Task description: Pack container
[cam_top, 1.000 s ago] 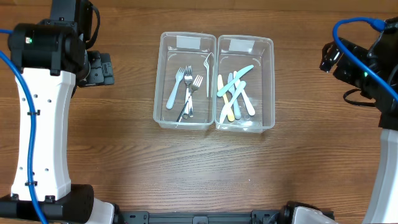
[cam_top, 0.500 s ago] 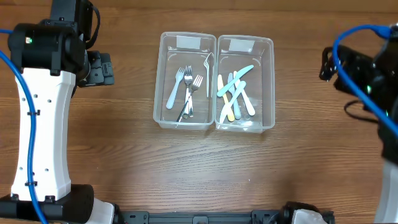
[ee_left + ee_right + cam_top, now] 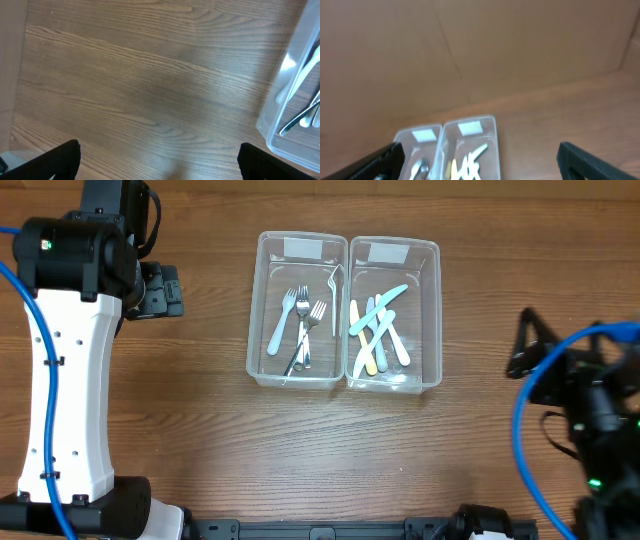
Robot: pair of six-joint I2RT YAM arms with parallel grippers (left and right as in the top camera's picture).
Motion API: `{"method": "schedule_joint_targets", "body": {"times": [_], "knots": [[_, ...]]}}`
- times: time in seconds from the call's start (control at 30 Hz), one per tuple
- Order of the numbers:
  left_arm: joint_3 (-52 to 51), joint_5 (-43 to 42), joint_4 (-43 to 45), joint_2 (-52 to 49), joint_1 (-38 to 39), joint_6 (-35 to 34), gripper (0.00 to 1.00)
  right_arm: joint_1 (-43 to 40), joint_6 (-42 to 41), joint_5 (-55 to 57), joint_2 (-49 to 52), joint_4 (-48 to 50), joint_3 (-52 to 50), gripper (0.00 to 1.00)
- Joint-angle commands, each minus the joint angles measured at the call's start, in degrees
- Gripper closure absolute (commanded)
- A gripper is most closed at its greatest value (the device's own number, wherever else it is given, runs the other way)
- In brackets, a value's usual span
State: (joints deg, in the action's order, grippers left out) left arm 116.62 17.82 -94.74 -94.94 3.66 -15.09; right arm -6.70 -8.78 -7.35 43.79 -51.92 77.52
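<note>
Two clear plastic containers stand side by side at the table's middle. The left container [image 3: 262, 300] holds several forks [image 3: 300, 320]. The right container [image 3: 434, 300] holds several pale plastic knives [image 3: 378, 330]. Both also show in the right wrist view: the left container [image 3: 417, 135] and the right container [image 3: 470, 129]. An edge of the left container [image 3: 295, 110] shows in the left wrist view. My left gripper [image 3: 160, 165] is open and empty over bare wood, left of the containers. My right gripper [image 3: 480, 160] is open and empty, raised at the table's right side.
The left arm [image 3: 70, 330] stands along the table's left side. The right arm [image 3: 585, 410] with its blue cable is at the right edge. A brown cardboard wall [image 3: 470, 45] rises behind the table.
The right arm has swung from the far right corner down toward the front right and tilted up. The left arm and the containers have not moved.
</note>
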Motion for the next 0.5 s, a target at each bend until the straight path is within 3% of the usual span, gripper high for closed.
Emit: {"method": "schedule_joint_targets", "body": {"times": [0.0, 0.23, 0.47], "knots": [[0.28, 0.57, 0.07, -0.04, -0.17, -1.22, 0.00, 0.33, 0.00, -4.46, -8.17, 9.03, -19.32, 0.00], [0.28, 0.57, 0.09, -0.04, -0.17, -1.22, 0.00, 0.33, -0.02, -6.95, -20.28, 17.86, -43.36, 0.00], [0.28, 0.59, 0.09, -0.04, -0.17, -1.22, 0.00, 0.33, 0.00, -10.10, -30.29, 20.61, -56.61, 0.00]]}}
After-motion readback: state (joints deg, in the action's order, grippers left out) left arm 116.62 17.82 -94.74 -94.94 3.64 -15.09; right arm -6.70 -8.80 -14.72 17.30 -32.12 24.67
